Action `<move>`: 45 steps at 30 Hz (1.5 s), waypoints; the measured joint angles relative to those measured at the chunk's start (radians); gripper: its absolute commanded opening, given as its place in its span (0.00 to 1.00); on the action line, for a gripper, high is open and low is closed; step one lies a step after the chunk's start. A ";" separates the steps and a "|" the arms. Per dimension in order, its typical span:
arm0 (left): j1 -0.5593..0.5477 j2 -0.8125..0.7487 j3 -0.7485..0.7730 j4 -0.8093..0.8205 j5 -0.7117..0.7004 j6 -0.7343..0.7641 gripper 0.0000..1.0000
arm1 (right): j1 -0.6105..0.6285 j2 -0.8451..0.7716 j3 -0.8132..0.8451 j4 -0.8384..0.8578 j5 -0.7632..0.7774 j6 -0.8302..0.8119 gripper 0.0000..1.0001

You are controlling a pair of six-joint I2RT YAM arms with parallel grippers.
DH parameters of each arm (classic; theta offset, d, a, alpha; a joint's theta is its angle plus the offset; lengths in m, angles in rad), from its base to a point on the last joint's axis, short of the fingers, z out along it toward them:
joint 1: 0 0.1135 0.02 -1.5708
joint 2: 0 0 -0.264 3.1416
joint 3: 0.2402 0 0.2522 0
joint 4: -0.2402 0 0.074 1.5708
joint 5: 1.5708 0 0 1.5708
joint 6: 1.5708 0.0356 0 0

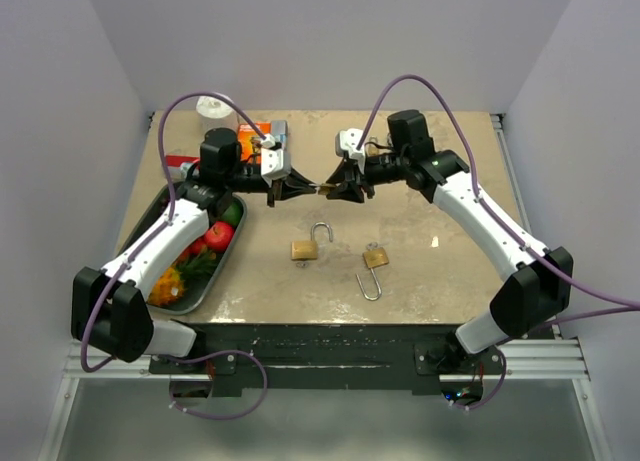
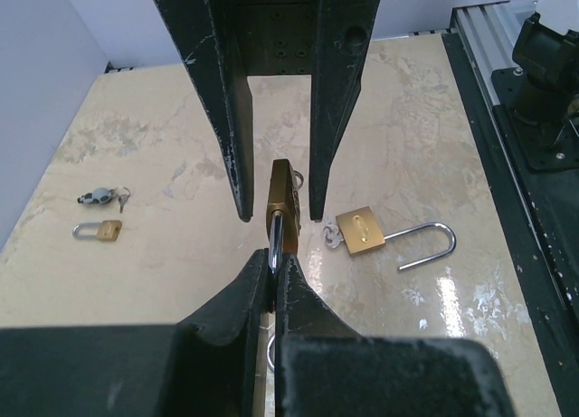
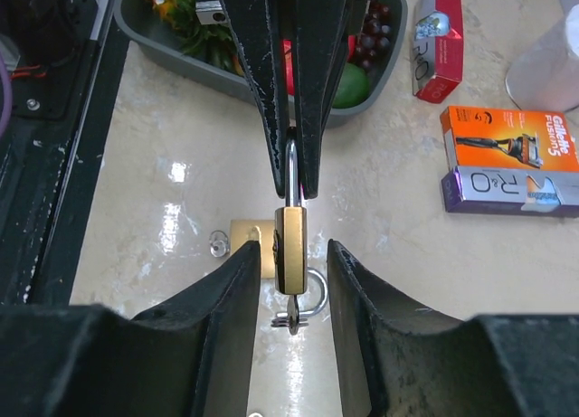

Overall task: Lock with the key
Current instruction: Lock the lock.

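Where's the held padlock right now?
Top view, centre back: padlock in mid-air, shackle clamped in the left jaws, body between the open right jaws.

A gray tray is holding fruit — a razor box is lying beside a purple box, near a red box.
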 measured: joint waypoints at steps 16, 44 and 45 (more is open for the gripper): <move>0.000 -0.023 -0.025 0.048 -0.010 -0.045 0.01 | 0.027 0.038 0.019 -0.027 0.048 -0.022 0.00; 0.014 -0.021 0.027 -0.195 -0.031 0.087 0.27 | 0.027 0.039 0.024 -0.066 0.068 -0.048 0.00; 0.014 -0.021 0.027 -0.188 -0.032 0.086 0.24 | 0.027 0.039 0.024 -0.067 0.068 -0.051 0.00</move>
